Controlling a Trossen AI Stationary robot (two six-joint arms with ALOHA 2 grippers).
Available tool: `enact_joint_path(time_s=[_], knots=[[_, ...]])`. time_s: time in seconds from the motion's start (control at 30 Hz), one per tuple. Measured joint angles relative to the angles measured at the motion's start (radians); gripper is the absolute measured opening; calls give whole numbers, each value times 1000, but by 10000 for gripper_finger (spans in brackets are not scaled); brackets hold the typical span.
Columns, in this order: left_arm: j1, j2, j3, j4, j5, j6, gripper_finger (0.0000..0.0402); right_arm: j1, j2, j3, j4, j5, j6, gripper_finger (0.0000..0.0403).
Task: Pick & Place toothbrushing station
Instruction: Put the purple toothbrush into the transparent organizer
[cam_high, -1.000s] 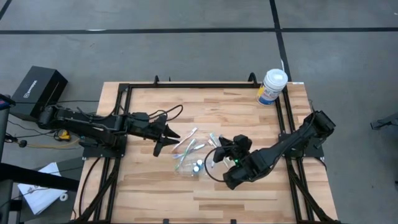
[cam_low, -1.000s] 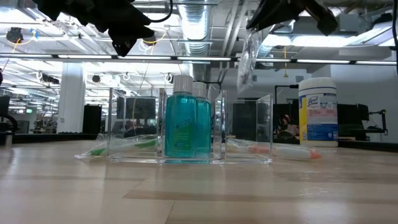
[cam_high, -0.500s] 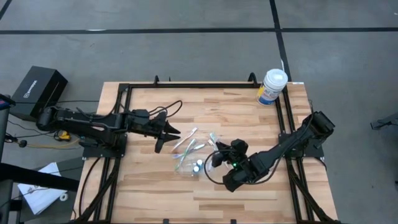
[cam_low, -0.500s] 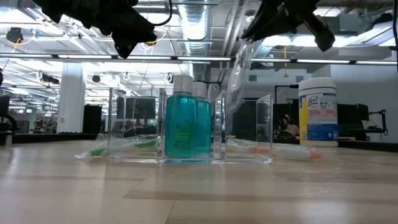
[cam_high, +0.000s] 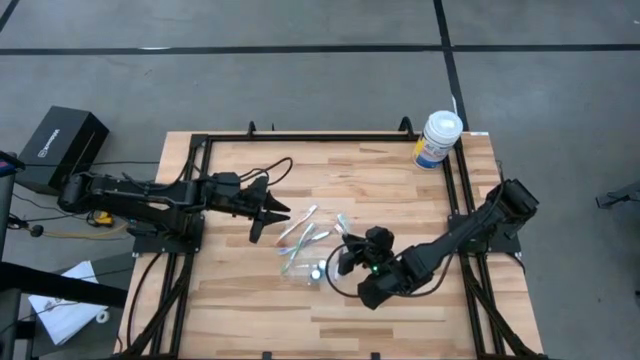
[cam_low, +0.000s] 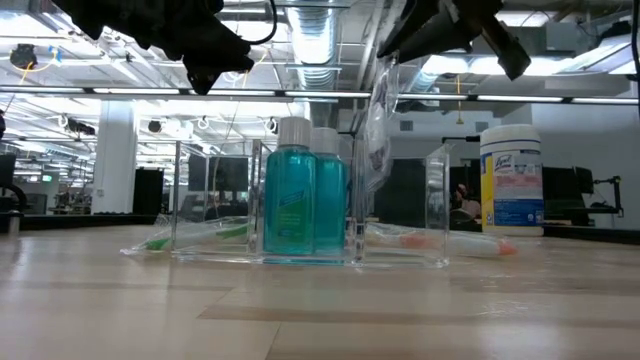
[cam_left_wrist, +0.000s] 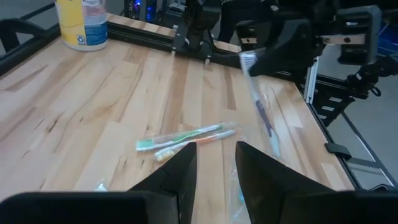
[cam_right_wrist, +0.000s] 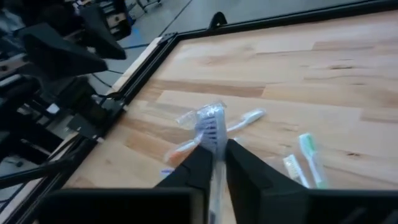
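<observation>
right gripper (cam_right_wrist: 214, 163) holding a wrapped toothbrush (cam_right_wrist: 211, 127) over the container (cam_low: 400, 205)
its fingers (cam_right_wrist: 194, 165) are clamping the brush; left gripper (cam_high: 262, 215) is hovering nearby, fingers apart.

A clear plastic container (cam_low: 300, 205) stands upright near the middle of the table, and two teal bottles (cam_low: 301, 195) with white caps stand upright side by side inside it. A wrapped toothbrush (cam_low: 378, 125), its bristle head topmost, hangs tilted in the air just above the container's right end, pinched in the right gripper (cam_right_wrist: 214, 152). More wrapped toothbrushes lie flat on the wood: a green-accented one (cam_low: 195, 236) to the container's left, a pink-orange one (cam_low: 440, 241) to its right, and a crossed pair (cam_left_wrist: 186, 138) lying together beside it.
</observation>
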Motion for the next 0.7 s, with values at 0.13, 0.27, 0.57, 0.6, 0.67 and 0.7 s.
enact_joint_path(time_s=[0.13, 0.27, 0.57, 0.6, 0.67, 0.7], knots=[[0, 0, 0, 0, 0, 21, 106, 3, 0, 0, 49, -2, -57, 73], [15, 0, 0, -3, 0, 24, 107, 2, 0, 0, 93, -3, -101, 87], [93, 0, 0, -10, 39, 25, 108, 4, 0, 0, 165, -82, -152, 92], [100, 0, 0, -12, 47, 25, 107, 6, 0, 0, 169, -87, -152, 92], [112, 0, 0, -12, 50, 24, 106, 10, 0, 0, 183, -91, -152, 92], [118, 0, 0, -12, 52, 24, 106, 14, 0, 0, 191, -92, -152, 92]])
